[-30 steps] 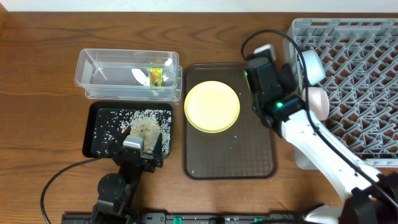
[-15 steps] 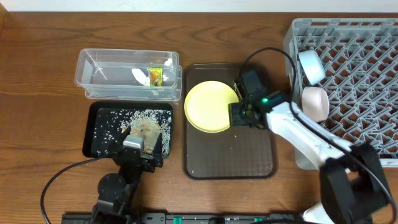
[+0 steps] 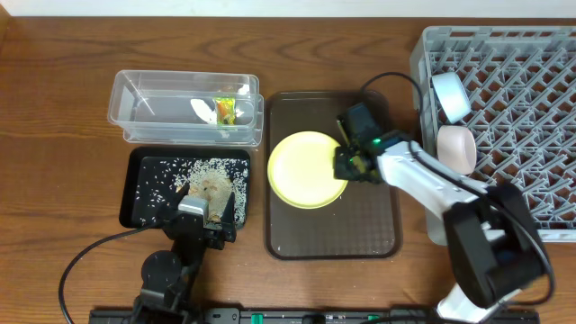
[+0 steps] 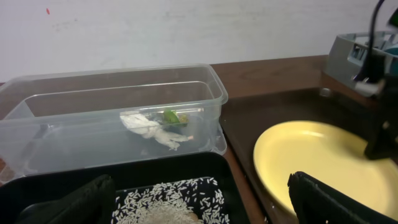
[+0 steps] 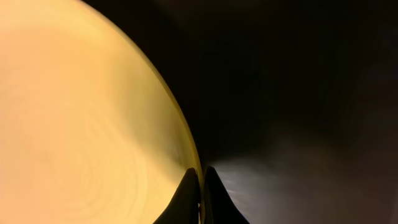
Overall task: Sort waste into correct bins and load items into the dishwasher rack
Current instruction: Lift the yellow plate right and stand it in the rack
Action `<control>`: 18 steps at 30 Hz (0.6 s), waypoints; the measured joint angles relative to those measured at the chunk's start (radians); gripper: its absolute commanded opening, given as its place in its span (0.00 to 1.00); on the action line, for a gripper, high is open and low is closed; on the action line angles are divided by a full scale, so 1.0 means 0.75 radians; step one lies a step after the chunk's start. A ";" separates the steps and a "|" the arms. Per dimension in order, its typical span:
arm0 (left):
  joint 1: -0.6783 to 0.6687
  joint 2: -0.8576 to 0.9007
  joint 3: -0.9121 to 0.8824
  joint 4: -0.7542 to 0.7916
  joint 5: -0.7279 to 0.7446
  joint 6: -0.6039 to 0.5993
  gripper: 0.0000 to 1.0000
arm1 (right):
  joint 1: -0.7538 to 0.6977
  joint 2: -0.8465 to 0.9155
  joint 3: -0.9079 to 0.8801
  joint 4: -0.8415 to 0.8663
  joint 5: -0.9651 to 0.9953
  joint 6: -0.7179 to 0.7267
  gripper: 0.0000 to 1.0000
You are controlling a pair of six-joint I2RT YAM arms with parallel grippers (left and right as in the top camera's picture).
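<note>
The round yellow plate [image 3: 301, 171] lies on the dark brown serving tray [image 3: 360, 234]. My right gripper [image 3: 345, 166] is shut on the plate's right rim. In the right wrist view its two fingertips [image 5: 200, 177] pinch the thin edge of the plate [image 5: 81, 112]. My left gripper [image 4: 199, 205] is open and holds nothing. It hovers well above the black tray [image 3: 139, 202], which holds rice [image 3: 198, 171] and a brownish lump [image 3: 213, 191]. The clear tub [image 3: 144, 108] holds the green-and-orange wrapper [image 4: 171, 116] and white paper [image 4: 146, 124].
The grey dishwasher rack [image 3: 522, 108] stands at the right. A pale round dish [image 3: 449, 94] and a pink bowl [image 3: 455, 147] stand on edge along its left wall. My right arm's cable loops over the gap between the serving tray and the rack.
My right gripper came down from beside the rack to the plate's right rim and shut on it. The plate has slid slightly toward the front. The left arm has not moved.
</note>
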 measured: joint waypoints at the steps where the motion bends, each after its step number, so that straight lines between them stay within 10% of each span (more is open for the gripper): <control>1: 0.000 0.000 0.000 0.000 0.000 0.000 0.91 | -0.021 -0.034 -0.004 -0.010 0.015 -0.013 0.01; 18: 0.000 0.000 0.000 0.001 0.000 0.000 0.91 | -0.212 -0.869 -0.004 0.316 1.307 -0.666 0.01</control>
